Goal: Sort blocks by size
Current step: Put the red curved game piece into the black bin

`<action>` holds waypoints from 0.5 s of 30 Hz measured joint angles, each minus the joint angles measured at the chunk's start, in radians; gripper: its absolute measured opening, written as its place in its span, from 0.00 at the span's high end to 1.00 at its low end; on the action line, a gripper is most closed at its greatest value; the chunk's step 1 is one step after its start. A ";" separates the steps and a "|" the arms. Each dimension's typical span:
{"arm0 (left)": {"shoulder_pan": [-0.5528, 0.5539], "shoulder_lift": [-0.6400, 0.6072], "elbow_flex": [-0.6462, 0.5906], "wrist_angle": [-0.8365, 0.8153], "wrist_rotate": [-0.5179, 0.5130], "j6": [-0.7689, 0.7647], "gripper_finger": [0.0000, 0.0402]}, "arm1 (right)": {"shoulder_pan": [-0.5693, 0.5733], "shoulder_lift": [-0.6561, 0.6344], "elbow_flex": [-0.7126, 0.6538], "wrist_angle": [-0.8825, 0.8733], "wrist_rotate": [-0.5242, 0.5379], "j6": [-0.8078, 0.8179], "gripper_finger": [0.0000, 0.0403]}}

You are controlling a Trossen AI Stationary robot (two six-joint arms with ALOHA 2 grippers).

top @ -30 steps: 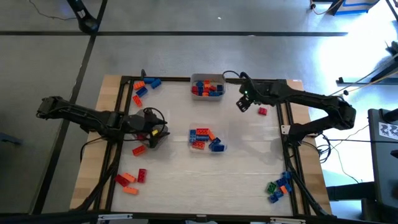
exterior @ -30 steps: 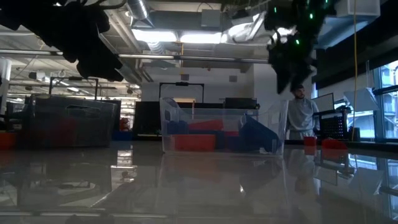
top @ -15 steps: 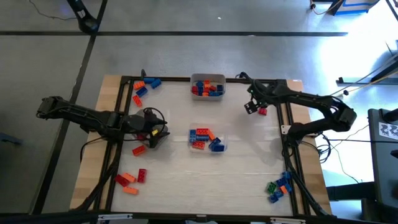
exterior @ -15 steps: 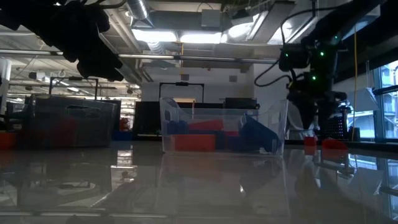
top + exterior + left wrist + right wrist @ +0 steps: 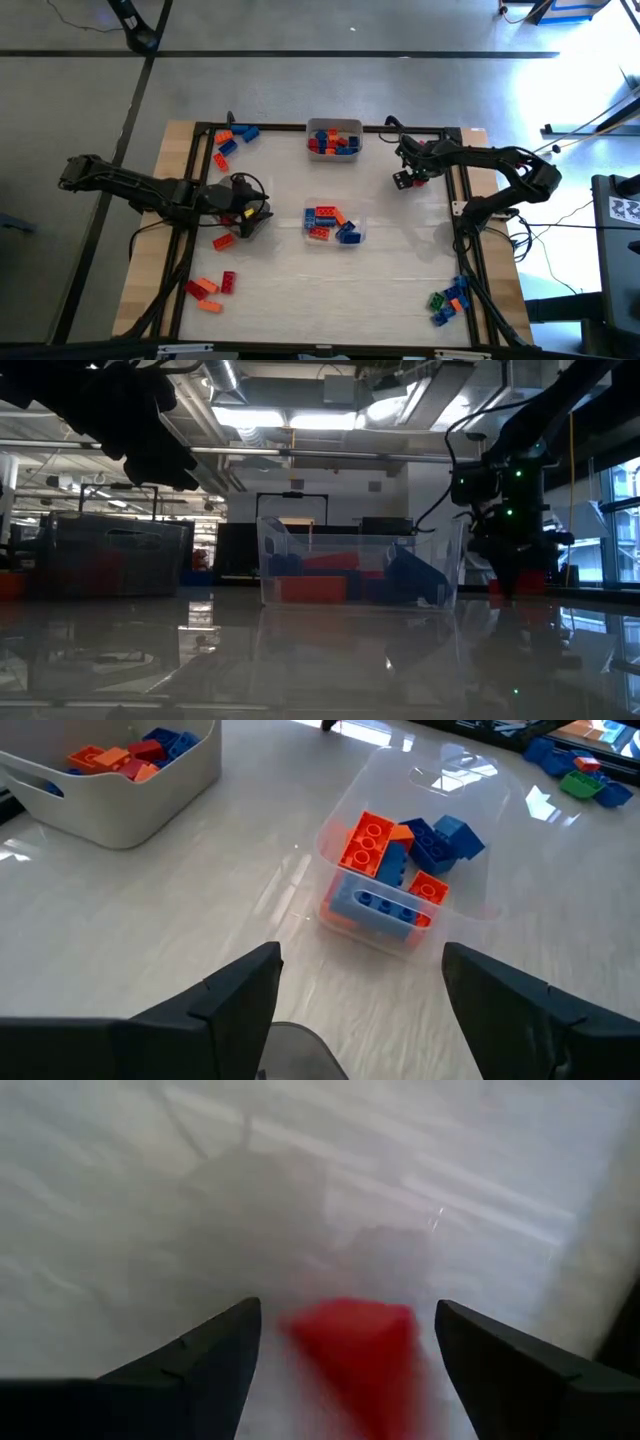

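1 right gripper (image 5: 340, 1340): has come down, fingers wide open around red block (image 5: 362, 1348), no hold.
Left gripper (image 5: 360, 990): open, empty, unmoved.

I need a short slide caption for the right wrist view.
Open right gripper straddling a red block on the white table.

A white table (image 5: 300, 290) with wooden side strips is observed on a grey floor (image 5: 300, 90). A clear tray (image 5: 455, 840) is set mid-table; a white bin (image 5: 130, 805) is placed toward its far edge.
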 joint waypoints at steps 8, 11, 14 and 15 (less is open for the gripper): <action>0.001 0.000 0.000 0.000 0.000 0.000 0.34 | 0.050 0.014 0.007 0.042 -0.089 -0.010 0.26; 0.002 0.000 0.000 0.002 0.000 0.000 0.34 | 0.070 0.014 0.008 0.043 -0.105 -0.028 0.26; 0.002 0.000 0.000 0.003 0.000 0.000 0.34 | 0.077 -0.004 0.008 0.041 -0.104 -0.030 0.26; 0.002 0.000 0.000 0.003 0.000 0.000 0.34 | 0.081 -0.014 0.008 0.037 -0.106 -0.034 0.26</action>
